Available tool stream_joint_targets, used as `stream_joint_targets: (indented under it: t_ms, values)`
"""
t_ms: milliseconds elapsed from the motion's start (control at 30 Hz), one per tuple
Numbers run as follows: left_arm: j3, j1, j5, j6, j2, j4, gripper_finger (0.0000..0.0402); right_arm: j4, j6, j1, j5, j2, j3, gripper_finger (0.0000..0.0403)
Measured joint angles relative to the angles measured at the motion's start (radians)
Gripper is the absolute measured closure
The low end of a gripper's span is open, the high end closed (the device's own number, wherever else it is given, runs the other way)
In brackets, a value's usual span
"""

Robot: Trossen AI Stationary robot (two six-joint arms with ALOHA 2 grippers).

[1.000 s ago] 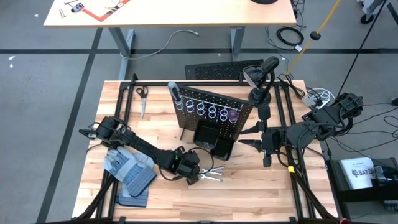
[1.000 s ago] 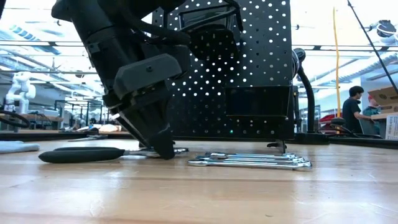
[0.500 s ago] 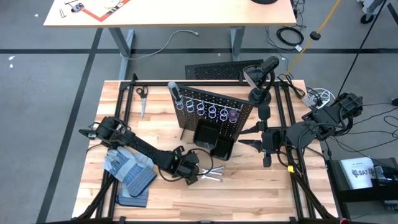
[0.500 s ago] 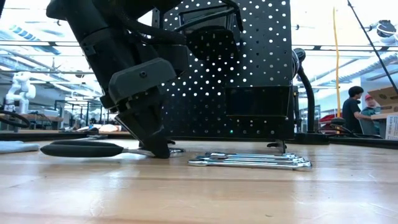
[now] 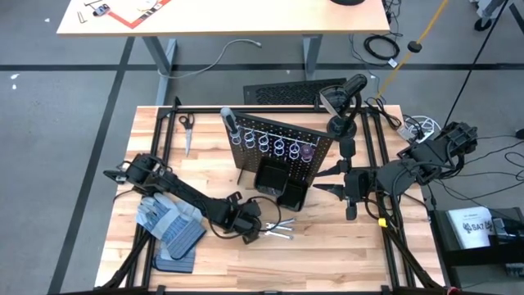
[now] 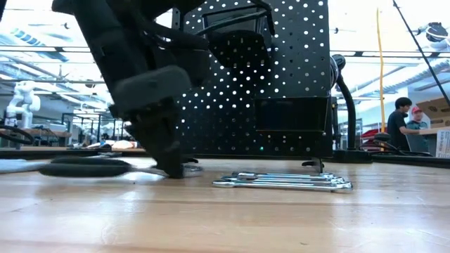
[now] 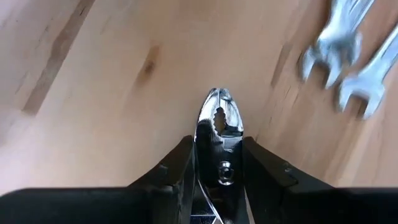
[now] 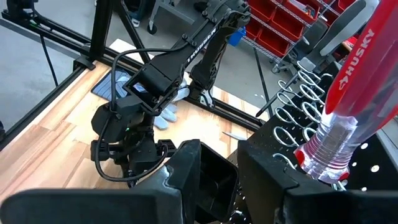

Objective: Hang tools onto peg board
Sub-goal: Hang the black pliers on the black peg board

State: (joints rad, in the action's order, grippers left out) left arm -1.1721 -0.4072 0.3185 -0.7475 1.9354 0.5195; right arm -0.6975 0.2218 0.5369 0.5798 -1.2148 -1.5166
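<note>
While the red-handled screwdriver (image 8: 348, 93) already hangs in the peg board (image 5: 282, 147), the left gripper's (image 7: 219, 177) fingers pinch the pliers (image 7: 219, 134) on the near tabletop (image 5: 327, 254) beside the wrenches (image 6: 285, 181); the right gripper (image 5: 323, 184), fingers narrow and empty, waits right.

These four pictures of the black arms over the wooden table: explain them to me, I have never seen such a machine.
It is a robot with two arms at one table. One picture looks straight down, one looks level across the tabletop, and two come from cameras on the wrists. The left hand is down at the table, closed on the pliers, beside the silver wrenches. The right hand waits beside the upright peg board, where a red-handled screwdriver stands in a ring. Work gloves and scissors also lie on the table.
</note>
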Motion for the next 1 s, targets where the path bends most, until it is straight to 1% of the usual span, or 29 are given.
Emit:
stream_joint_targets:
  t_ms: [133, 267, 467, 733, 767, 800, 833, 867, 900, 1000]
  values:
    - [-0.04, -0.002, -0.046, 0.024, -0.023, 0.101, 0.029, 0.01, 0.005, 0.0, 0.0, 0.0, 0.0, 0.0303]
    - [-0.078, -0.011, -0.053, 0.048, -0.055, 0.17, 0.029, 0.022, 0.009, 0.0, 0.0, 0.0, 0.0, 0.0303]
    - [-0.108, -0.024, -0.064, 0.086, -0.14, 0.192, 0.029, 0.033, 0.025, -0.001, 0.0, 0.0, 0.0, 0.0303]
    - [-0.109, -0.061, -0.071, 0.121, -0.302, 0.204, 0.0291, 0.037, 0.03, -0.001, 0.0, 0.0, 0.0, 0.0303]
    - [-0.109, -0.068, -0.061, 0.13, -0.324, 0.2, 0.0302, 0.037, 0.03, -0.001, 0.0, 0.0, 0.0, 0.0303]
    - [-0.109, -0.075, -0.052, 0.137, -0.349, 0.197, 0.0352, 0.037, 0.03, 0.0, 0.0, 0.0, 0.0, 0.0303]
    - [-0.109, -0.081, -0.036, 0.149, -0.372, 0.196, 0.038, 0.037, 0.03, -0.001, 0.0, 0.0, 0.0, 0.0303]
    - [-0.109, -0.087, -0.017, 0.159, -0.396, 0.188, 0.0393, 0.037, 0.03, 0.0, 0.0, 0.0, 0.0, 0.0303]
    - [-0.11, -0.094, 0.005, 0.175, -0.42, 0.176, 0.0397, 0.038, 0.03, 0.0, 0.0, 0.0, 0.0, 0.0303]
    - [-0.11, -0.113, 0.089, 0.23, -0.485, 0.132, 0.04, 0.043, 0.029, 0.0, 0.0, 0.0, 0.0, 0.0303]
